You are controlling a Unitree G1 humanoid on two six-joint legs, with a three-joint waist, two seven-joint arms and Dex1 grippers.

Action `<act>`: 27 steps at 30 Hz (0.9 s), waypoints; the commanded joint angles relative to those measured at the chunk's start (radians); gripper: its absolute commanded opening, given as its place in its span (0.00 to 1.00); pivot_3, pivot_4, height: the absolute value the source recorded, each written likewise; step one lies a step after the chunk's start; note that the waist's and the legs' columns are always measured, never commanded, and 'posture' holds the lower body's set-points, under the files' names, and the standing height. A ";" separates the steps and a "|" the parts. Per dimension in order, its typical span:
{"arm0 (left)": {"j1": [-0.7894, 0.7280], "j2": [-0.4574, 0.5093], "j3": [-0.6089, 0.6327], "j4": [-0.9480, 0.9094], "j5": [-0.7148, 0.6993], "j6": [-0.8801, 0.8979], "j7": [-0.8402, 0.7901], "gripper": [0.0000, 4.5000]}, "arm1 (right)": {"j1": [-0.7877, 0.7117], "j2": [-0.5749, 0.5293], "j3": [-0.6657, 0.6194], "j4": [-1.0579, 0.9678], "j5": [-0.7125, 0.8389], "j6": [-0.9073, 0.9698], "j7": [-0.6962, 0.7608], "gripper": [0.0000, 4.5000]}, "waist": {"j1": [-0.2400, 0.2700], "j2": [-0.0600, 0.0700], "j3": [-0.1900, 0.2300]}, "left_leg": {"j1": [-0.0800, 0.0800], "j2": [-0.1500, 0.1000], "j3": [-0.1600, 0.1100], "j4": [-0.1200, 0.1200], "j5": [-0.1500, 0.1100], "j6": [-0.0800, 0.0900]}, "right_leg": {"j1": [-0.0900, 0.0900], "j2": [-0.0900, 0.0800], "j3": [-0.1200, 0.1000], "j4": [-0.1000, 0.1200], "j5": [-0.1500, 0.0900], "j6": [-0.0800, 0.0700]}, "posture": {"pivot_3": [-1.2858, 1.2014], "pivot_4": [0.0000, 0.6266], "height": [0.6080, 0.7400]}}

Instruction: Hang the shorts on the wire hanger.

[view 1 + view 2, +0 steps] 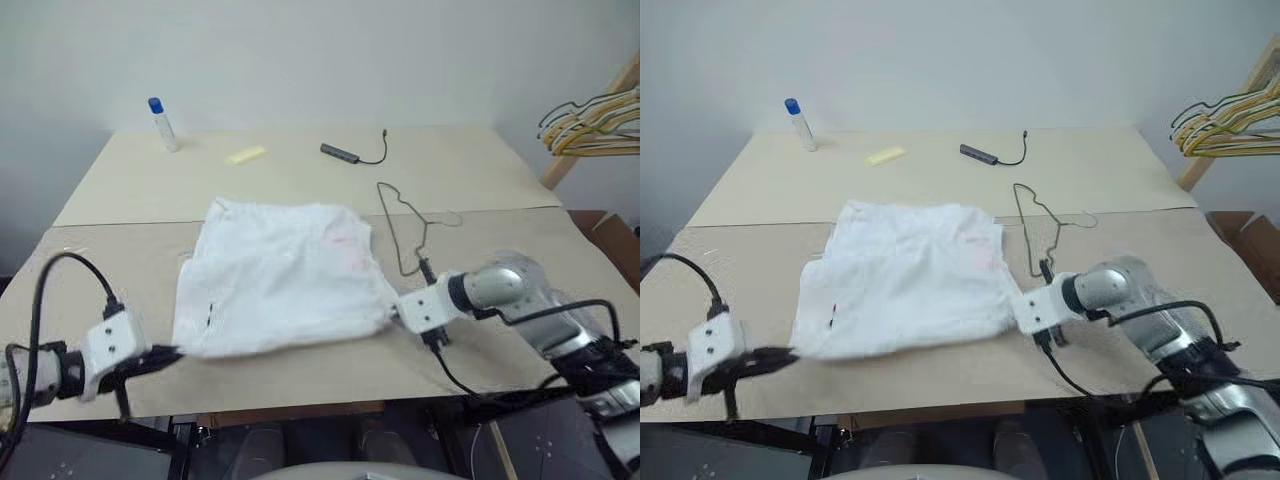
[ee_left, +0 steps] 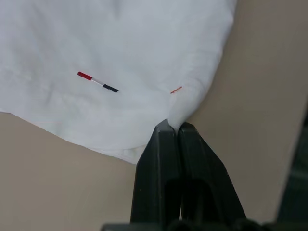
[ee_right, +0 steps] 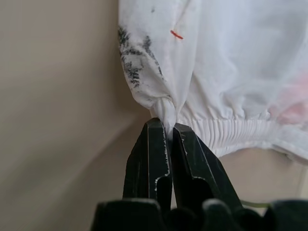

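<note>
Left pincer (image 2: 174, 126): black fingers pressed together on a pinch of white cloth at the near left corner of the shorts (image 1: 280, 275), close to a small red-white-dark mark. Right pincer (image 3: 168, 126): likewise clamped, on a gathered fold at the near right corner, just beside the elastic waistband; dark smudging is seen on the cloth above the pinch.

From the head views, the shorts are held at both near corners, stretched between the two pincers. The far part lies on the table (image 1: 480, 170); whether the near edge is raised cannot be told.

The wire hanger (image 1: 405, 225) lies flat on the table just beside the right edge of the shorts, hook toward the right, untouched. No cloth is over or through it.

Judged progress: grasp done; draping over the hanger bar entirely left.

Arms: left forearm low at the near left table edge, reaching inward; right forearm comes in from the right, angled down and leftward.
</note>
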 commanded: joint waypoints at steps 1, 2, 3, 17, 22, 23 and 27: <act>0.073 0.028 0.018 -0.017 0.040 0.002 -0.049 0.01 | 0.016 -0.013 -0.013 -0.083 0.048 0.041 0.068 0.00 | -0.007 0.000 0.000 | 0.001 0.000 0.000 0.000 0.000 0.000 | 0.000 0.001 0.000 0.001 0.000 -0.001 | 0.57 0.00 1.00; 0.091 0.031 0.014 -0.014 0.049 0.003 -0.054 0.01 | 0.022 -0.007 -0.012 -0.090 0.052 0.049 0.072 0.00 | -0.009 0.000 0.000 | 0.001 0.001 0.000 0.000 0.000 0.000 | 0.000 0.002 0.000 0.001 -0.001 -0.002 | 0.57 0.00 1.00; 0.112 0.034 0.011 -0.019 0.057 0.001 -0.061 0.01 | 0.027 0.001 -0.011 -0.094 0.053 0.055 0.073 0.00 | -0.009 0.000 0.000 | 0.002 0.002 0.000 0.000 0.000 0.000 | 0.000 0.002 0.000 0.001 -0.002 -0.003 | 0.57 0.00 1.00; 0.297 0.013 0.073 -0.186 -0.007 0.063 -0.190 0.01 | 0.036 -0.009 0.001 -0.048 0.052 -0.017 0.139 0.00 | -0.006 -0.001 0.000 | 0.001 0.003 0.000 0.000 0.000 0.000 | 0.000 0.002 -0.001 0.001 -0.004 -0.008 | 0.57 0.00 1.00; 0.313 0.030 0.061 -0.130 0.065 0.008 -0.209 0.01 | 0.062 -0.038 -0.006 -0.082 0.152 -0.075 0.221 0.00 | -0.006 -0.001 0.001 | 0.000 0.003 0.000 0.000 0.000 0.000 | 0.000 0.002 -0.001 0.000 -0.004 -0.007 | 0.57 0.00 1.00; 0.312 0.031 0.061 -0.126 0.067 0.005 -0.214 0.01 | 0.065 -0.039 -0.003 -0.078 0.149 -0.095 0.221 0.00 | -0.007 -0.002 0.001 | 0.000 0.003 0.000 0.000 0.000 0.000 | 0.000 0.002 -0.001 0.000 -0.004 -0.008 | 0.57 0.00 1.00; 0.292 0.030 0.049 -0.130 0.053 -0.001 -0.234 0.01 | 0.052 0.000 0.012 -0.009 0.073 -0.170 0.152 0.00 | -0.007 -0.002 0.000 | 0.001 0.003 0.001 0.000 0.000 0.000 | 0.000 0.002 -0.001 0.001 -0.005 -0.008 | 0.56 0.00 1.00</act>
